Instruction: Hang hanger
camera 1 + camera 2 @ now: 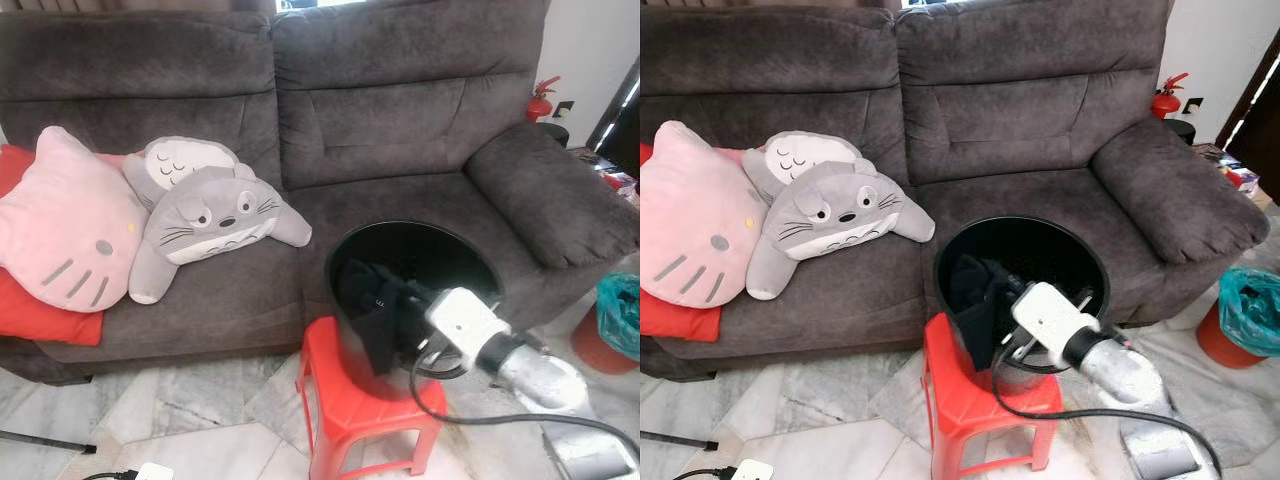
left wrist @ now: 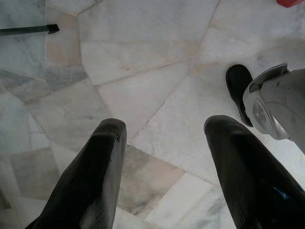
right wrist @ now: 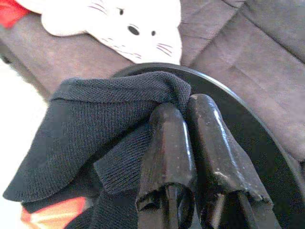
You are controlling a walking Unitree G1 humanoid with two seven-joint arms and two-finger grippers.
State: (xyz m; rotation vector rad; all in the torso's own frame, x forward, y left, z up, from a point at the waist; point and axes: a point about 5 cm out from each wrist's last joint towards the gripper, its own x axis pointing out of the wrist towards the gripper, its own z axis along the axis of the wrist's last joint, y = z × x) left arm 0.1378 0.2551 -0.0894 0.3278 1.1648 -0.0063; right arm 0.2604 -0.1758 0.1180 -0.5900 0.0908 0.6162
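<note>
The right tool [image 3: 183, 107] has its 2 black fingers pinched together on a fold of dark knitted cloth [image 3: 95, 129], at the rim of the round black plastic bucket [image 1: 400, 250] that stands on a red plastic stool [image 1: 335, 400] in front of the grey fabric sofa [image 1: 400, 110]; I cannot make out a hanger. The left tool [image 2: 164, 129] hangs over the pale marble floor [image 2: 143, 62] with its fingers spread wide and empty. On the sofa lie a pink cat-face cushion [image 1: 60, 235] and 2 grey plush toys [image 1: 215, 215].
</note>
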